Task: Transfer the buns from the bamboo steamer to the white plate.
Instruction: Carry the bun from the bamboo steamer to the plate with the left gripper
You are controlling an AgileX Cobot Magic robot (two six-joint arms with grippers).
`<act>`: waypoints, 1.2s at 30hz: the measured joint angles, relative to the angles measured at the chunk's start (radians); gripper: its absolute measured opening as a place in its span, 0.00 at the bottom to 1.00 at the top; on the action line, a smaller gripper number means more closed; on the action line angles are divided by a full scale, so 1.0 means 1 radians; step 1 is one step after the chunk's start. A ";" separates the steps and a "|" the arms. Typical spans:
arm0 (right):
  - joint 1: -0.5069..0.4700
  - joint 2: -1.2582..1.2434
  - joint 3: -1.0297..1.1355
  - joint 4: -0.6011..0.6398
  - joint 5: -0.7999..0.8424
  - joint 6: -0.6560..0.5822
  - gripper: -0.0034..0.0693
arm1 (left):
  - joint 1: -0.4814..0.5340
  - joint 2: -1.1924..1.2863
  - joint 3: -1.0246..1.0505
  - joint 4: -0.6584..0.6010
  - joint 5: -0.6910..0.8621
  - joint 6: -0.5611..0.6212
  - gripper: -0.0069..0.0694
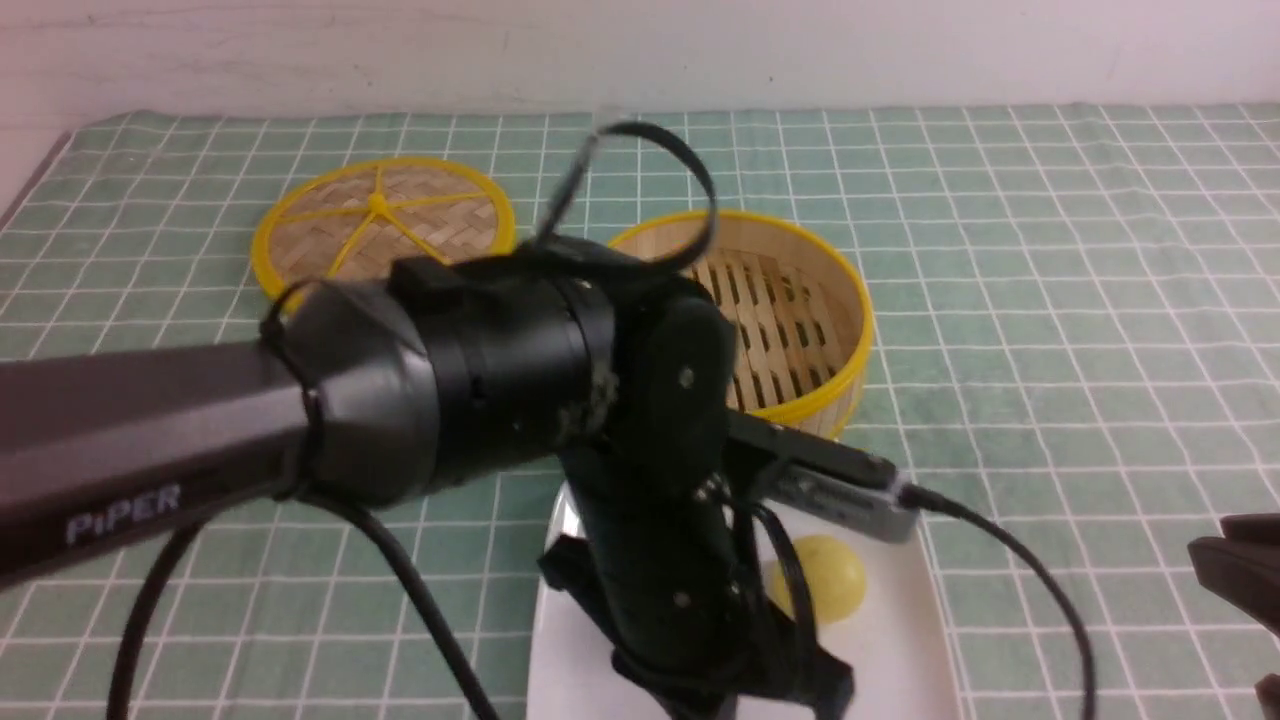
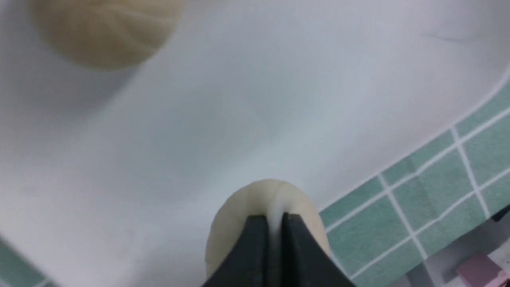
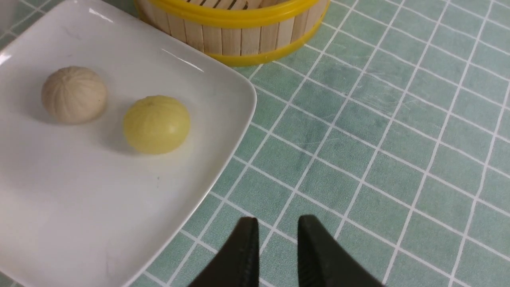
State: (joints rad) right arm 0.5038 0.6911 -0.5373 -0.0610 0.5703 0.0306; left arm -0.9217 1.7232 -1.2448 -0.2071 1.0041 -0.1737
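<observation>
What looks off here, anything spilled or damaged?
Nothing spilled or broken. One oddity: the left pincer pinches the cream bun so narrowly that it bulges around the jaws, over the white plate. The bamboo steamer sits upright.

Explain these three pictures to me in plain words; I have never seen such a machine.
This is a robot with two arms, each ending in a two-fingered gripper. One picture looks forward from between the arms; the others come from a camera on each wrist. On a green checked cloth lie a bamboo steamer, its lid and a white plate. A yellow bun and a cream bun sit on the plate. The left gripper pinches the third bun over it. The right gripper is open and empty.
</observation>
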 joint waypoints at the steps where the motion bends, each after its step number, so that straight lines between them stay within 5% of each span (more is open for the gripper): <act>1: 0.000 0.000 0.000 0.000 0.001 0.000 0.29 | -0.024 0.000 0.001 0.000 -0.032 0.000 0.14; 11: 0.000 0.000 0.000 0.000 0.000 0.000 0.31 | -0.060 0.000 0.002 0.106 -0.255 -0.028 0.15; 16: 0.000 0.000 0.000 0.000 0.000 0.000 0.31 | -0.060 0.001 -0.026 0.229 -0.264 -0.187 0.16; 24: 0.000 0.000 0.000 0.003 0.002 0.000 0.33 | -0.060 0.013 -0.160 0.619 -0.264 -0.526 0.21; 36: 0.000 0.000 0.000 0.001 0.007 0.000 0.34 | -0.060 0.202 -0.173 0.733 -0.270 -0.662 0.31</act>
State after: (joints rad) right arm 0.5038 0.6911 -0.5373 -0.0601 0.5768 0.0306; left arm -0.9813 1.9253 -1.4174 0.5255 0.7337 -0.8354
